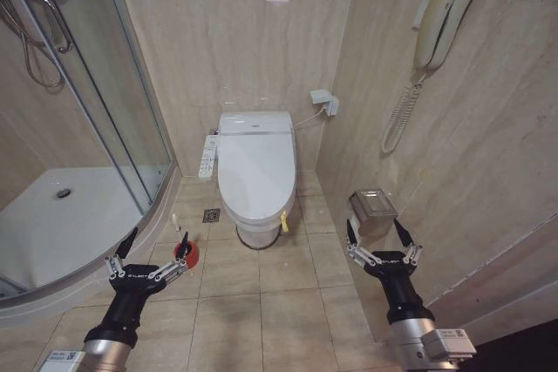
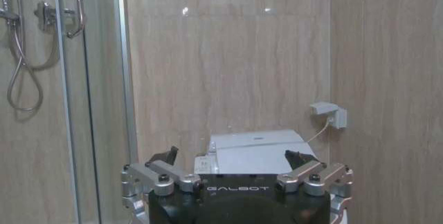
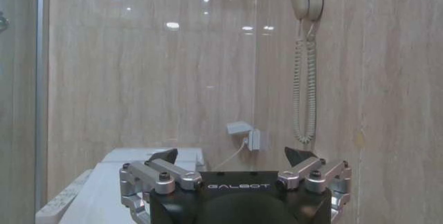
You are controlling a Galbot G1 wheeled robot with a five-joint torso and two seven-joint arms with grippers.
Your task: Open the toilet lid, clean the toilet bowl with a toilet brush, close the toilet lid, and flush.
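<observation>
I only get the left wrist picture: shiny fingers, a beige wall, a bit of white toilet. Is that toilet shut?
Observer: Yes. From the head view the toilet lid lies flat over the bowl, a yellow ribbon hanging at its front edge.
Operator: Where is the brush?
Observer: The toilet brush stands in a red holder cup on the floor, just beyond the left gripper, which is open.
Operator: And the other arm?
Observer: The right gripper is open too, held near a metal box on the side wall.
</observation>
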